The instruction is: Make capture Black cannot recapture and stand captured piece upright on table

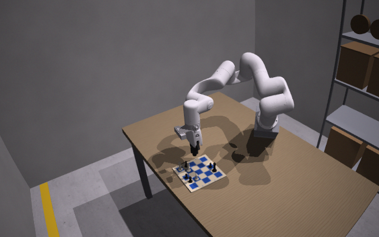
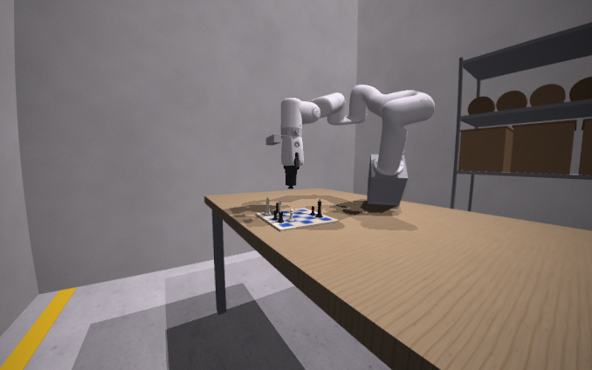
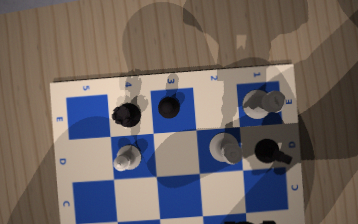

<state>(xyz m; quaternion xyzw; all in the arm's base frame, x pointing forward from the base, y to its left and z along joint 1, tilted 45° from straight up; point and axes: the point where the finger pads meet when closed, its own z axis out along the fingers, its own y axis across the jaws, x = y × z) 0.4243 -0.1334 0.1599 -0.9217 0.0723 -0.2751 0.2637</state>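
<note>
The claw (image 1: 194, 151) (image 2: 291, 178) (image 3: 250, 222) is closed on 1 black chess piece (image 1: 194, 154) (image 2: 290, 187), the likely captured piece. Its flared base points down, presumably for upright placement. Below the claw: the flat, square board (image 1: 218, 174) (image 2: 285, 225) (image 3: 87, 200), blue and cream, on the wood-grained table (image 1: 273, 191) (image 2: 427, 256) (image 3: 10, 100).

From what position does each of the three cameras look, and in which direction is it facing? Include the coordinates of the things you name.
Top: high beside the table (image 1: 273, 176), looking down at the chessboard (image 1: 205, 180); whole arm shows.
Exterior: lower, just above table height, looking across it; arm and closed gripper (image 2: 290, 186) show.
Wrist: on the arm, facing down at the board; fingertips peek in at the bottom edge.
Top and exterior share the shelf rack (image 1: 330, 117) (image 2: 457, 138).
</note>
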